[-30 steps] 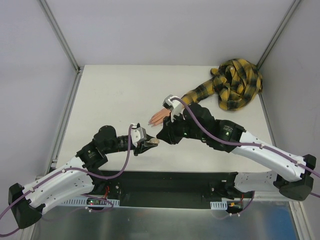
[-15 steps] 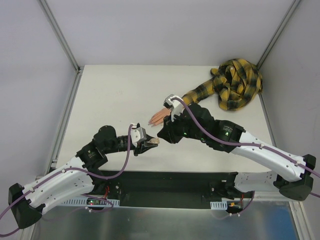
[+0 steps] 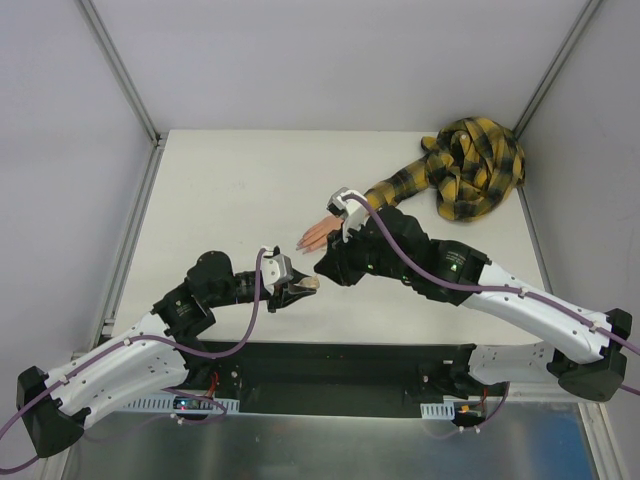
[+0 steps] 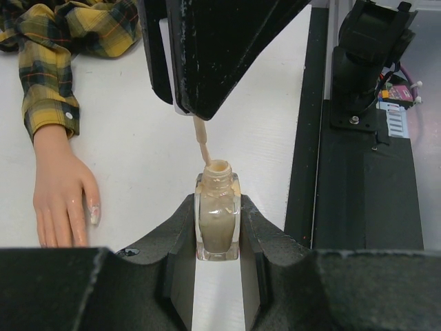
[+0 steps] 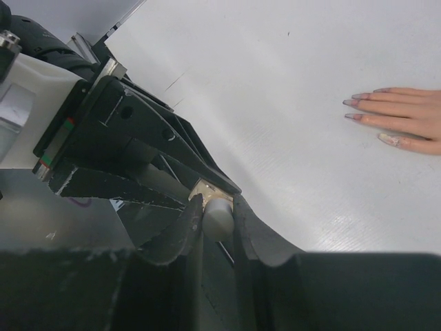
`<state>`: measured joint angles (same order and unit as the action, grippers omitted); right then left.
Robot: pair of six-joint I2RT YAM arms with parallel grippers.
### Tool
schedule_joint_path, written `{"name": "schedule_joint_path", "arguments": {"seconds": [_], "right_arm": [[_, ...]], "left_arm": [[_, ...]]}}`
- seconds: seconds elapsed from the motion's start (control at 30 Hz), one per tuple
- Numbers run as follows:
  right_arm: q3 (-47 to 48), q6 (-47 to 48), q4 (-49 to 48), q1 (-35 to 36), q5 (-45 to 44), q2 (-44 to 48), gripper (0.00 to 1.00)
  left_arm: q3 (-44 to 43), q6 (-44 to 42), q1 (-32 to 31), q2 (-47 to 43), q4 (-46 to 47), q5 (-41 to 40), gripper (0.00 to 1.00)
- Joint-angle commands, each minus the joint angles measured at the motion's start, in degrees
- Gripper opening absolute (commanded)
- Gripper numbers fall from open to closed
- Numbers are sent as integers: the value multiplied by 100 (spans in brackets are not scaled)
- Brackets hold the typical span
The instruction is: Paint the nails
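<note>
The peach mannequin hand (image 3: 316, 234) lies flat on the white table, its yellow-black plaid sleeve (image 3: 470, 168) running to the back right. Its pale lilac-pink nails (image 5: 353, 103) show in the right wrist view, and one nail (image 4: 94, 214) in the left wrist view. My left gripper (image 4: 218, 207) is shut on the small open beige bottle (image 4: 218, 224) and holds it upright just in front of the hand. My right gripper (image 5: 215, 208) is shut on the white brush cap (image 5: 218, 218) directly above the bottle. The brush (image 4: 201, 141) points down into the bottle's neck.
The bunched sleeve fills the back right corner. Grey walls stand on three sides of the table (image 3: 230, 190). The black base rail (image 4: 358, 172) runs along the near edge, close to the bottle.
The right gripper with the brush has barely moved. The left arm and the hand have not moved.
</note>
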<state>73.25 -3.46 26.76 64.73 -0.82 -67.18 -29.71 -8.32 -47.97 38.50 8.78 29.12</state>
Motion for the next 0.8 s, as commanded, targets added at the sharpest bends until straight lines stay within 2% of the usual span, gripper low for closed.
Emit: {"name": "schedule_joint_path", "arguments": {"seconds": [0.0, 0.77], "right_arm": [[31, -5, -259, 22, 213, 56, 0], [-189, -128, -400, 22, 328, 47, 0]], "left_arm": [[-43, 49, -11, -9, 353, 137, 0], [-34, 41, -20, -80, 353, 85, 0]]}}
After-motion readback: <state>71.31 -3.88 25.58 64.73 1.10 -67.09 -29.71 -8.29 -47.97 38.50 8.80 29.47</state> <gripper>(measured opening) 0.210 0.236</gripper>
